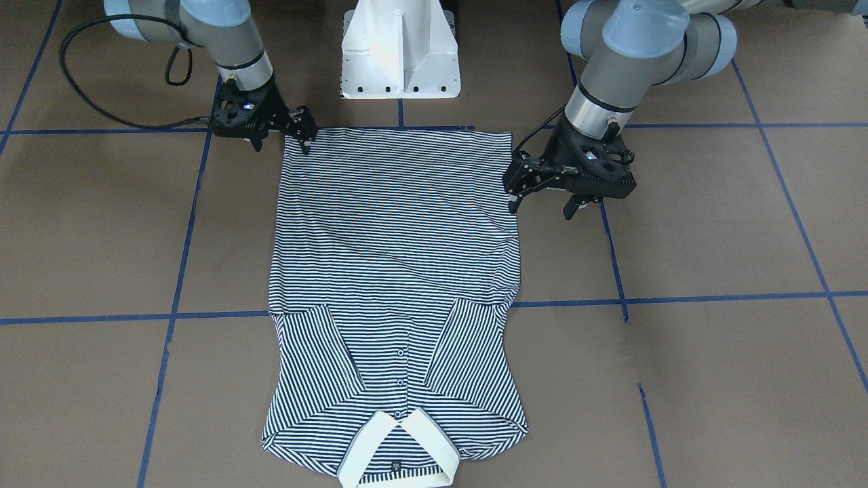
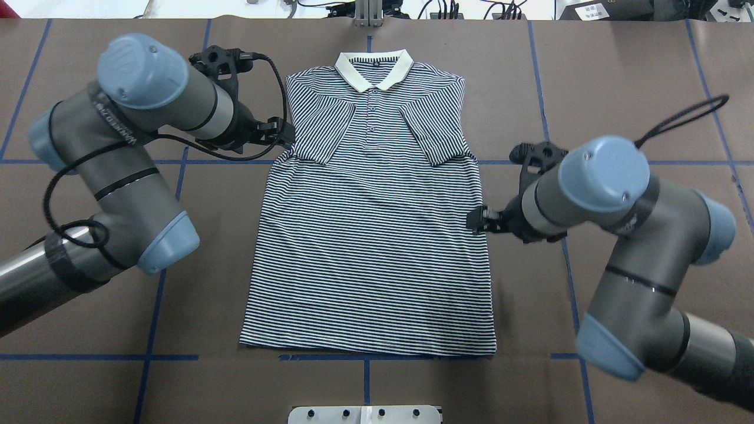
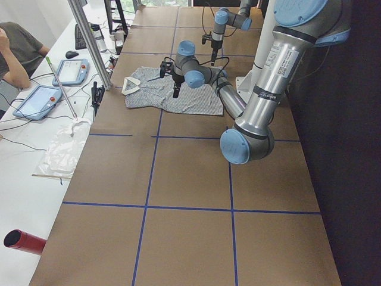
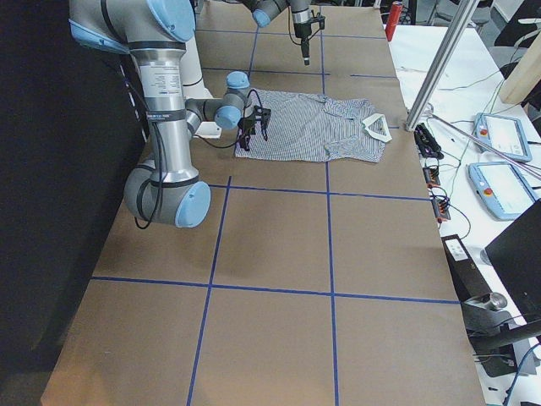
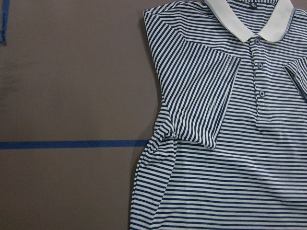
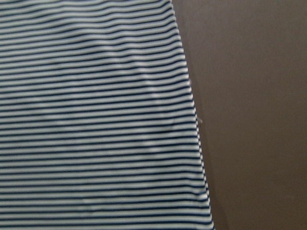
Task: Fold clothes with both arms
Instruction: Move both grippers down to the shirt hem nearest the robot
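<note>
Centre of desk (image 2: 618, 70), polo shirt (image 2: 371, 235) flat — looks soft, floppy; I'd pinch hem corners. Left tool (image 1: 541, 205), right tool (image 1: 283, 144) both released.

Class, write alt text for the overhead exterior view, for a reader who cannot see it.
A striped polo shirt lies flat on a brown table, both sleeves folded inward. The left pincer and right pincer sit at its opposite side edges.
</note>
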`<move>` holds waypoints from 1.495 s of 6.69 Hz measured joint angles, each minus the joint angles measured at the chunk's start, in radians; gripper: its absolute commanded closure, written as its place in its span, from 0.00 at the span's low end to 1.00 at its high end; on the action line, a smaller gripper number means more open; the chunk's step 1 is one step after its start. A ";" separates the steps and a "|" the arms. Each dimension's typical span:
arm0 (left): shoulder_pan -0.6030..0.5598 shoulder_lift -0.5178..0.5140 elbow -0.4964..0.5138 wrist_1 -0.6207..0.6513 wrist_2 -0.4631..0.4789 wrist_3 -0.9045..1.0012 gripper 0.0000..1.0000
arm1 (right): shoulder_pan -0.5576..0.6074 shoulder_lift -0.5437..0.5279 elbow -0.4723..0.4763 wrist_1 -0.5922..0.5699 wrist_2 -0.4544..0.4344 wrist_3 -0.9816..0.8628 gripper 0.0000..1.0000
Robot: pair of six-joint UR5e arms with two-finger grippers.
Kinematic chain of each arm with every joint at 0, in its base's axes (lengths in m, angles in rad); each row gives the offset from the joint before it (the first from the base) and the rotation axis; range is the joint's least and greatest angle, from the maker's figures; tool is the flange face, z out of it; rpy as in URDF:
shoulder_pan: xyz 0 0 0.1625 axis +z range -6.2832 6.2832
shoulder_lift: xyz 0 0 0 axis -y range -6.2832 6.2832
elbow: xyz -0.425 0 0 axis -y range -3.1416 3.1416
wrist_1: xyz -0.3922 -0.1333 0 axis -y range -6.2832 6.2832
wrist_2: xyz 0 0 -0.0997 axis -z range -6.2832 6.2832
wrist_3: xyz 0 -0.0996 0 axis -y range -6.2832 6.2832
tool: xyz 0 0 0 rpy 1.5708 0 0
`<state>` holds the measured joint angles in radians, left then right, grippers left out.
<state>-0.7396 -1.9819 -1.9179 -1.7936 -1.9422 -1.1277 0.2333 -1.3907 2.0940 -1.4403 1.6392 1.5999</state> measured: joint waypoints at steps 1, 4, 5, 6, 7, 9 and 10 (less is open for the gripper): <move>0.002 0.008 -0.007 0.001 0.000 -0.002 0.00 | -0.050 -0.007 0.001 -0.001 -0.045 0.030 0.00; 0.003 0.005 -0.005 0.002 -0.002 -0.006 0.00 | -0.075 -0.012 -0.042 -0.003 -0.055 0.031 0.00; 0.003 0.004 -0.005 0.002 -0.003 -0.007 0.00 | -0.067 -0.013 -0.050 -0.003 -0.052 0.030 0.00; 0.004 0.003 -0.006 0.002 -0.003 -0.007 0.00 | -0.054 -0.013 -0.055 -0.004 -0.048 0.029 0.01; 0.005 0.003 -0.006 0.002 -0.001 -0.008 0.00 | -0.045 -0.012 -0.062 -0.005 -0.045 0.029 0.08; 0.008 0.003 -0.005 0.002 -0.001 -0.009 0.00 | -0.039 -0.008 -0.075 -0.006 -0.044 0.028 0.44; 0.009 0.002 -0.005 0.002 -0.001 -0.009 0.00 | -0.039 -0.007 -0.078 -0.007 -0.040 0.029 0.81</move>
<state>-0.7308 -1.9794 -1.9227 -1.7917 -1.9432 -1.1366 0.1945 -1.3973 2.0157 -1.4468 1.5988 1.6286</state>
